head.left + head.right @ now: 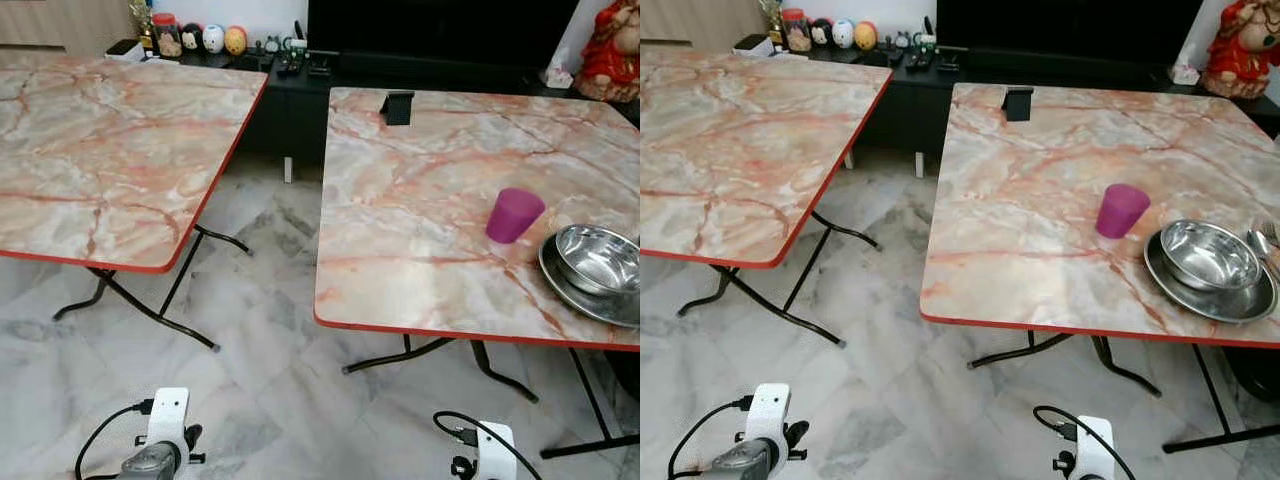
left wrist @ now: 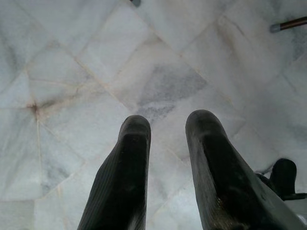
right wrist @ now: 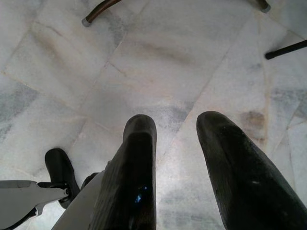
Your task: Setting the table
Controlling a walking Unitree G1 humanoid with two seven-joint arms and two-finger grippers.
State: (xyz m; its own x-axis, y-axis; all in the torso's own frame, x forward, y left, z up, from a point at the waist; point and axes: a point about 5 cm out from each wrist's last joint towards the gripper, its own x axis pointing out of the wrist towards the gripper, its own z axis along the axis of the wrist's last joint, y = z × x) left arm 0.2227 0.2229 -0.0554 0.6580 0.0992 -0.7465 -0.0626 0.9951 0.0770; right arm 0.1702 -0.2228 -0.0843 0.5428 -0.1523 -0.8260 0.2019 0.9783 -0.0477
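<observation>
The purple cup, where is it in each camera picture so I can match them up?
Left eye view: the purple cup stands on the right table, toward its right edge, just left of the steel bowl.
Right eye view: same spot, cup left of the bowl.
Left wrist view: the cup is not in view.
Right wrist view: likewise.
Shared landmark: the steel bowl.

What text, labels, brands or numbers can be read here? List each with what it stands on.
None can be read.
The jar and the painted egg-shaped figures on the dark cabinet are too small to show any lettering.
The purple cup, steel bowl and steel plate on the right marble-pattern table are unmarked.
</observation>
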